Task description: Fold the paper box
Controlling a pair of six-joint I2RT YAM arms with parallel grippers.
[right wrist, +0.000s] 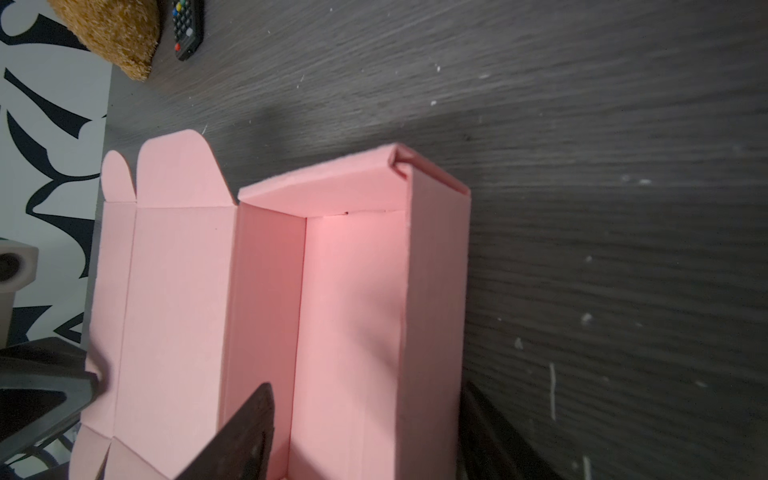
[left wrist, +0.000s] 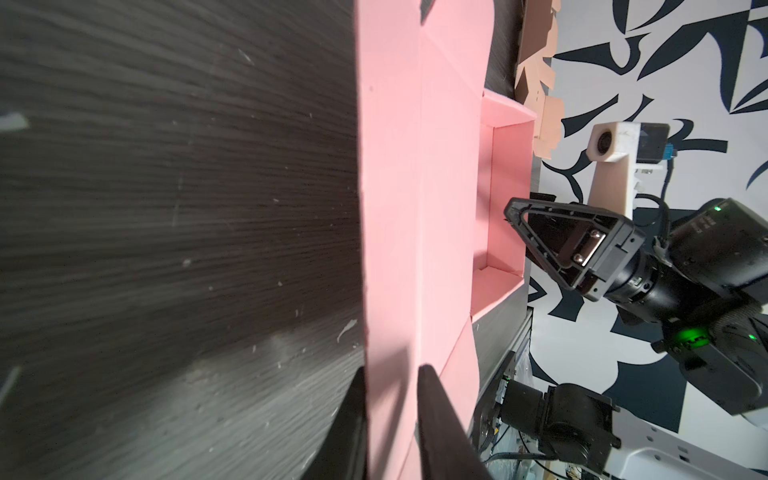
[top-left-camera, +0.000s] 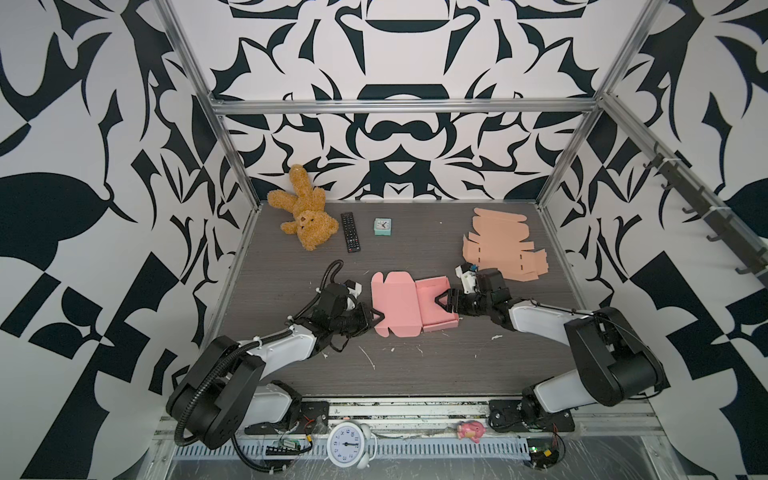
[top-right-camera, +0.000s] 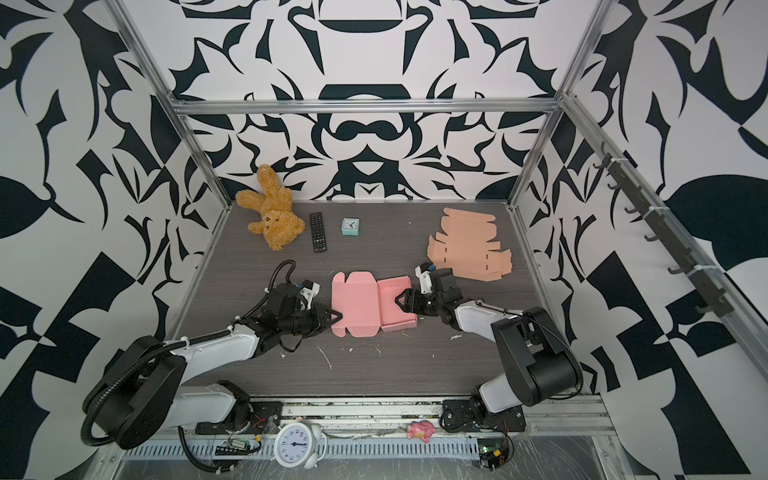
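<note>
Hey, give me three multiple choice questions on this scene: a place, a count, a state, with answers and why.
1. Where is the black remote control? A at the very front; B far right; C between the brown teddy bear and the small teal clock.
2. How many clocks show? A one; B two; C four.
3. How is the lid of the pink paper box? A open beside the tray; B shut over it; C torn off.
Answers: 1 C, those two flank it. 2 B, the teal one plus a white alarm clock in front. 3 A, it lies spread beside the walled tray.
</note>
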